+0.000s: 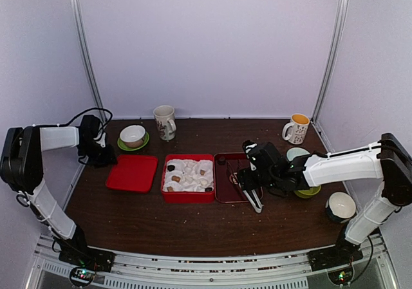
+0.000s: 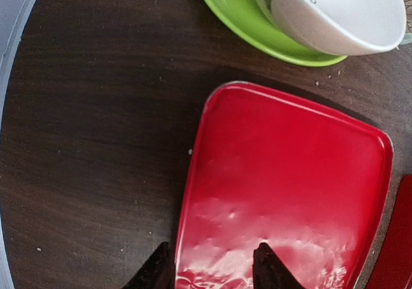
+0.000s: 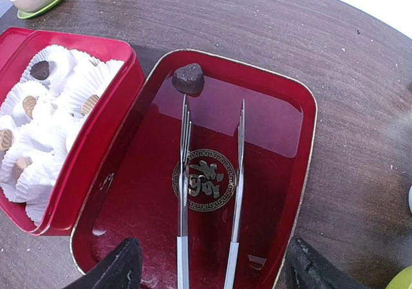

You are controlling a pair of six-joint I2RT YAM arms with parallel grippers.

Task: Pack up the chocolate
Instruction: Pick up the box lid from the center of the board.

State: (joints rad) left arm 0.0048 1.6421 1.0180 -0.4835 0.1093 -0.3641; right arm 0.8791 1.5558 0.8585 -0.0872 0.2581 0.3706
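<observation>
The right claw [image 3: 212, 250] sits closest to the lens, its two dark fingers spread wide. The metal tongs [image 3: 182, 192] lie between them, and neither finger visibly touches a tong arm, so nothing is gripped. The tongs rest in the dark red tray [image 3: 283, 128] with their tips pointing at its far end. One dark chocolate piece [image 3: 188, 78] lies there, just at the left tip. Beside the tray is the red box [image 3: 96, 154], whose white fluted cups [image 3: 71, 83] already hold several packed chocolates [image 3: 30, 105].

In the left wrist view, the left claw [image 2: 212, 253] is half spread astride one edge of the flat red lid [image 2: 290, 192], one tip off the lid and one over it. I cannot tell whether it pinches the rim. A white bowl [image 2: 341, 12] on a green saucer [image 2: 257, 25] stands just beyond.

From above, lid, box and tray lie in a row across the middle of the table [image 1: 161, 224], the lid nearest the left edge.

My reading is that the last loose piece is being fetched. The right claw must squeeze the tongs, but first the tips need to straddle the piece.
</observation>
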